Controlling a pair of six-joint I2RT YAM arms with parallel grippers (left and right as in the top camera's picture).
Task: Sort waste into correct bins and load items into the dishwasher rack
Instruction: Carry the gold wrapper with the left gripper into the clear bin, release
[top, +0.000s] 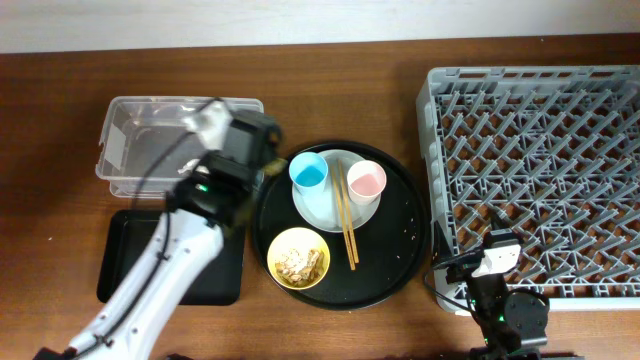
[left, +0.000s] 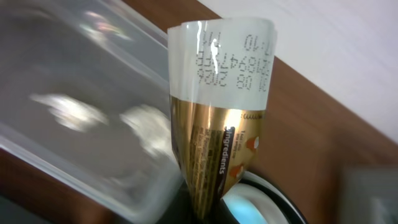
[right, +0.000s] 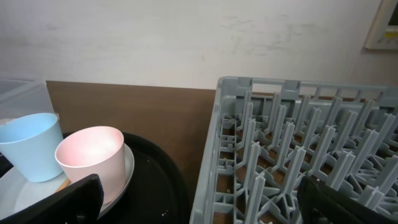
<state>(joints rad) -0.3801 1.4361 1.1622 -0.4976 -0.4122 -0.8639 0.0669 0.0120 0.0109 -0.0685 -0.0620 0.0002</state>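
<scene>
Pinching a crumpled gold foil wrapper (left: 217, 143), the left jaws hang over the edge of the clear plastic rectangular tub (top: 125, 135); the right jaws gape empty.

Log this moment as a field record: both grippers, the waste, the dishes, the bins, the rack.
left gripper: shut on gold foil wrapper, over the clear tub
right gripper: open, empty, beside the dishwasher rack
blue cup, pink cup: upright on the plate
chopsticks: lying across the plate's edge onto the round black tray
yellow bowl: on the round black tray, food scraps inside
black bin tray: partly hidden under the left arm
dishwasher rack load: no dishes visible
</scene>
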